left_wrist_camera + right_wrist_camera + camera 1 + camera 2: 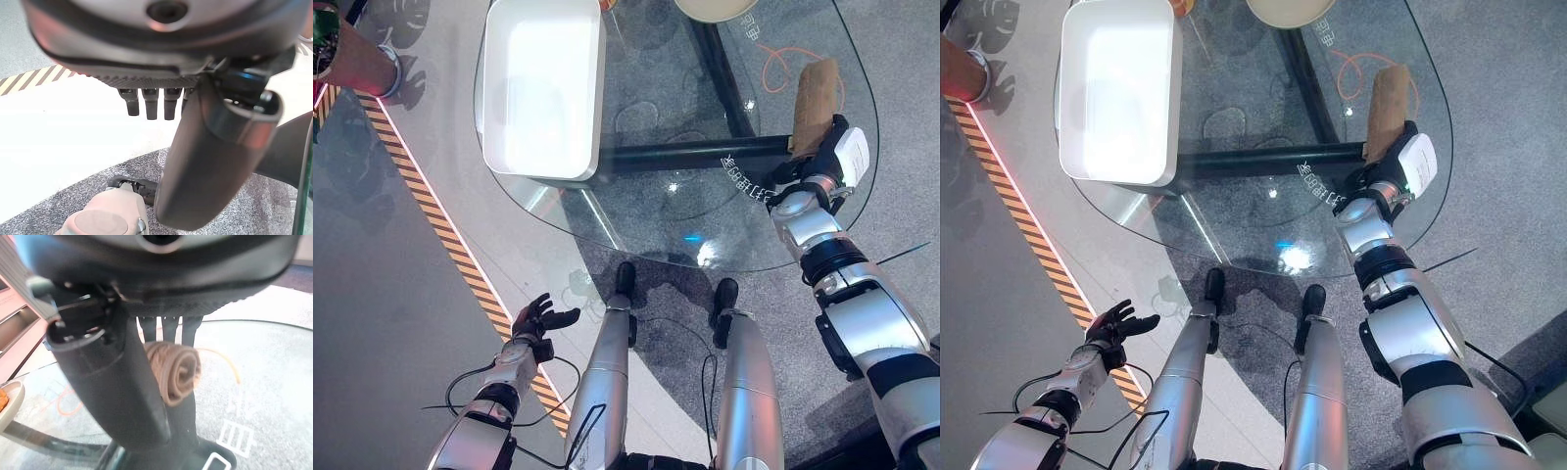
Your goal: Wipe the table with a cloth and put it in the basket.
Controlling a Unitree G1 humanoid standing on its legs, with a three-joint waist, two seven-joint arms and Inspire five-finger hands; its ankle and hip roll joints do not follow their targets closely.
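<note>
- Potted plant [357, 64]: at the far-left corner, by the striped floor tape [440, 230]; cut off by the edge.
- Left hand [540, 317]: hangs low beside the desk, over the floor near the tape. Fingers loosely spread, nothing held. Idle.
- Basket [543, 88]: white rectangular tub on the left part of the glass desk [705, 225], interior looks empty. Its near corner sits close to the desk rim.
- Bowl [715, 8]: at the far edge, mostly cut off; contents can't be made out.
- Right hand [830, 147]: over the right side of the desk, fingers and thumb closing round the near end of the cloth [815, 103].
- Cloth: brown, rolled into a tube (wrist view shows the spiral end). It extends away from the hand over the glass, well apart from the basket.
- Risk 1: a rolled cloth gives small contact w/ the glass, so a wipe may cover only a narrow strip.
- Risk 2: grip sits at one end only, so the free end could sag, unroll or slip out during the stroke or on transfer to the basket.
- Risk 3: the stroke runs near the right rim; overshoot could carry the cloth off the edge.
- Unclear: whether the cloth touches the glass or hovers above it. The clear top shows the frame and floor beneath, so height is hard to judge.
</note>
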